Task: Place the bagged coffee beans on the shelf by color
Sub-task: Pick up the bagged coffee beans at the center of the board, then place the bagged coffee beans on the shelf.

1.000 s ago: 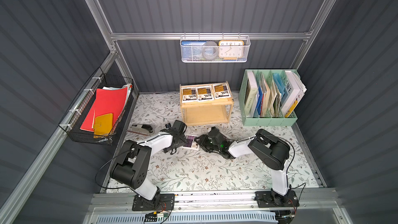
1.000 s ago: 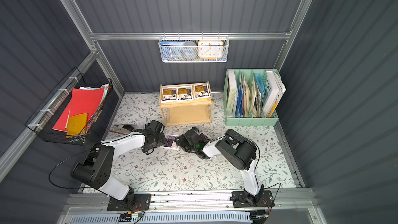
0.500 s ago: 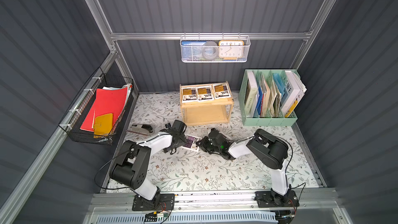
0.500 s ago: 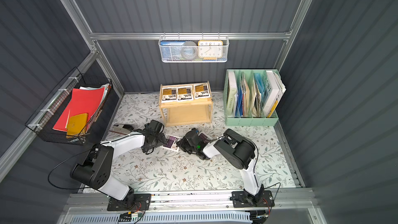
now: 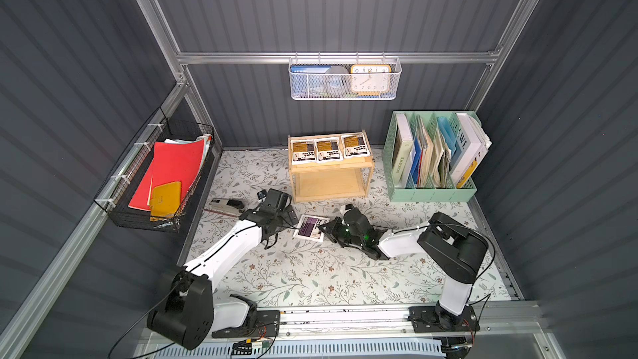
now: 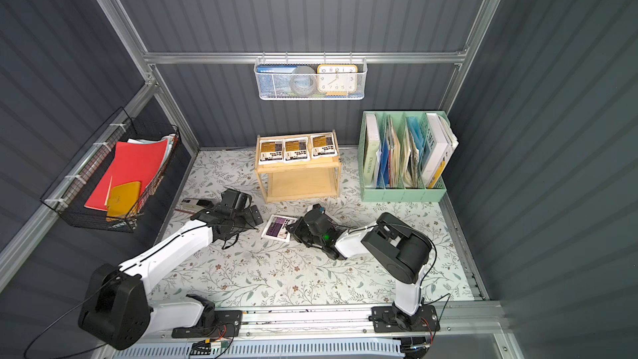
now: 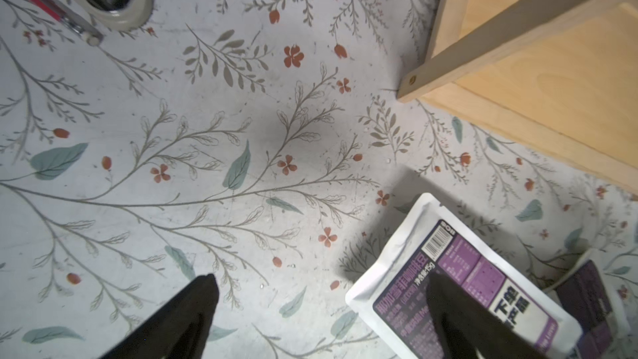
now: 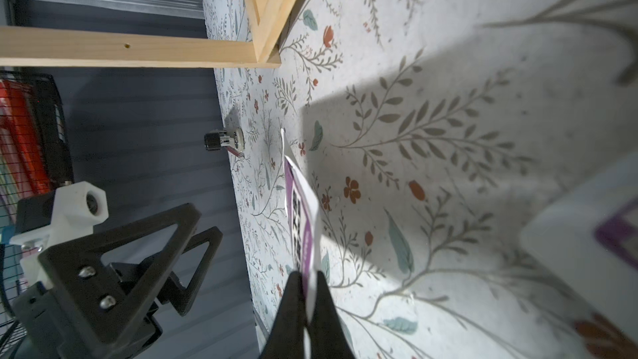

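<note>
A purple-labelled bag of coffee beans (image 5: 310, 226) (image 6: 278, 226) is held up off the floral mat in front of the wooden shelf (image 5: 331, 166). My right gripper (image 8: 307, 276) (image 5: 324, 228) is shut on one edge of it (image 8: 303, 215). My left gripper (image 7: 319, 281) (image 5: 288, 224) stands open at the bag's other side, with one finger (image 7: 445, 291) over the label (image 7: 462, 271). A second purple bag (image 7: 583, 295) (image 8: 587, 243) lies beside it. Three yellow-orange bags (image 5: 329, 149) sit in the shelf's top tray; its lower tier is bare.
A stapler (image 5: 228, 204) lies on the mat left of my left arm. A mint-green file organizer (image 5: 431, 164) stands right of the shelf. A black wire basket (image 5: 162, 181) with red folders hangs on the left wall, and a white mesh basket (image 5: 345, 79) with a clock hangs on the back wall.
My right gripper has shut on the edge of the purple bag. The bag has shifted slightly to the right. The left arm has risen.
</note>
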{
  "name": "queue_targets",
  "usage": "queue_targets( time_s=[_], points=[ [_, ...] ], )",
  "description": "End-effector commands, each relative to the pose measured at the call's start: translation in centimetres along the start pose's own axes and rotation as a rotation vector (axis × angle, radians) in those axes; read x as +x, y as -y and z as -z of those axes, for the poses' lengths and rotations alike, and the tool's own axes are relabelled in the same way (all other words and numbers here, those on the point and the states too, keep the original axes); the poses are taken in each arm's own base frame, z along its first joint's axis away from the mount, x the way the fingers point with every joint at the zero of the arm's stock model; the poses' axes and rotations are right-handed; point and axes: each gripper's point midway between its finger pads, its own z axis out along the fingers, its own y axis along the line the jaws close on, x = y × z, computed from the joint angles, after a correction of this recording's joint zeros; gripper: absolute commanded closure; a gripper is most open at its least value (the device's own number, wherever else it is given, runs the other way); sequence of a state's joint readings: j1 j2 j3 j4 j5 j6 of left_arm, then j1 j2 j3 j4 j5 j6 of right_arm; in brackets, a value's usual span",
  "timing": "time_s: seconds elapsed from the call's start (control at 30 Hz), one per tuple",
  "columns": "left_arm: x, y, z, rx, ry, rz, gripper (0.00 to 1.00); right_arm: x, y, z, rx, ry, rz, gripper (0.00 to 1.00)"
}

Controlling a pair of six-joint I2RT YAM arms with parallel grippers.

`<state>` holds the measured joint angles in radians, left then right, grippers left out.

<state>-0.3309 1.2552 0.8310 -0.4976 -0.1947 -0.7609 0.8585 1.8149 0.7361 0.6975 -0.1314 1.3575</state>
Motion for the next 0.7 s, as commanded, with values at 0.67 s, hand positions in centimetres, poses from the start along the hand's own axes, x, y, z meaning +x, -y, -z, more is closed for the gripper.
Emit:
queue_targets(
  time_s=[0.67],
  points=[
    [-6.5,6.7,9.9,0.557,0.146,0.306,0.00,-7.7,-4.6,1.4,-0.189,0.555,-0.224,1.00]
  ],
)
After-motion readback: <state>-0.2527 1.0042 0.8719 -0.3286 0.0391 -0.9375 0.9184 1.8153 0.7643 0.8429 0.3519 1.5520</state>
